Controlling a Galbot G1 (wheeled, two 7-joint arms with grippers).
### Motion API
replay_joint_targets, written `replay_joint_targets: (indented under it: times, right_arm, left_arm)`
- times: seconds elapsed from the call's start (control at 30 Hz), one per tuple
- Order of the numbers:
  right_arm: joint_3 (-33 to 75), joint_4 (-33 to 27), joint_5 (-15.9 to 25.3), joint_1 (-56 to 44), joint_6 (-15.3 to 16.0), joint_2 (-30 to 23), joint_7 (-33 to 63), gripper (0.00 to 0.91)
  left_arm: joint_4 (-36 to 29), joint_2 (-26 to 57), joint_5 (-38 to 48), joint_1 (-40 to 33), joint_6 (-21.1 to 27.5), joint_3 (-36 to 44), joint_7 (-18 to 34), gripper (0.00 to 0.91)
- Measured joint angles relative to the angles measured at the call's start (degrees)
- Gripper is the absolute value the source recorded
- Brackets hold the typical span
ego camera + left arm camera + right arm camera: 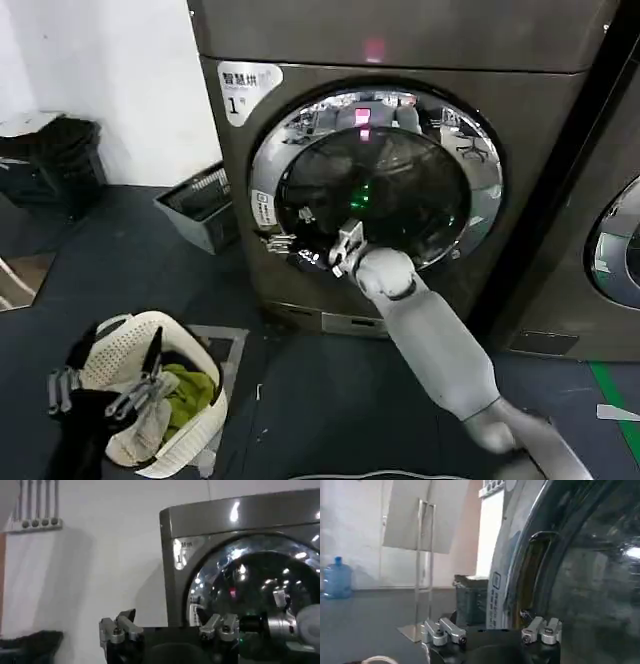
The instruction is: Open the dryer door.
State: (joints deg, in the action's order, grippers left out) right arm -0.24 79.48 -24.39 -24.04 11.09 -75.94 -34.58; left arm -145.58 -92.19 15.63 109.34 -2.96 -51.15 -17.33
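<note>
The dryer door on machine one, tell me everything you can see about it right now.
The dryer door is large and round, with a wide shiny chrome rim around a dark glass centre that reflects the room and small red and green lights. It sits in the front of the dark grey machine beside the "1" label, and appears shut or barely ajar. The right gripper, jaws open, reaches its lower left edge near the handle recess; contact cannot be told.

The dryer door (375, 180) had a shiny silver rim and dark glass with a green glow. The machine (520, 110) was dark grey. The laundry basket (190, 345) was cream. The water bottle (337, 577) was blue.
</note>
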Motion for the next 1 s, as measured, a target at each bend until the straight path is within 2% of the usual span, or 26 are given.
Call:
replay_joint_targets:
  times: [0.13,0.3,0.43,0.53,0.63,1.0]
  right_arm:
    - [0.52,1.44,-0.79,-0.67,0.98,0.98,-3.67,0.907]
    - [2.17,4.03,-1.25,-2.56,1.45,3.17,-12.47,0.907]
    - [3.57,5.7,-1.33,-4.49,1.6,5.09,-18.65,0.907]
    - [4.88,7.28,-1.47,-6.4,1.8,6.7,-23.57,0.907]
    - [6.05,8.87,-1.68,-8.3,1.84,8.24,-27.95,0.907]
    - [12.43,15.79,-6.01,-17.12,1.71,14.47,-40.99,0.907]
  left_arm:
    - [0.66,0.27,4.96,-1.53,6.42,-2.58,-1.13,0.907]
    - [3.8,8.12,15.37,-5.6,12.78,-7.16,-1.3,0.907]
    - [11.17,16.46,21.72,-10.7,9.32,-8.17,-3.1,0.907]
    - [17.26,22.49,22.34,-14.74,7.41,-7.31,-2.31,0.907]
    - [22.4,27.91,26.7,-19.01,8.38,-5.11,-1.25,0.907]
    - [38.37,46.44,38.17,-37.55,8.76,11.68,-4.44,0.907]
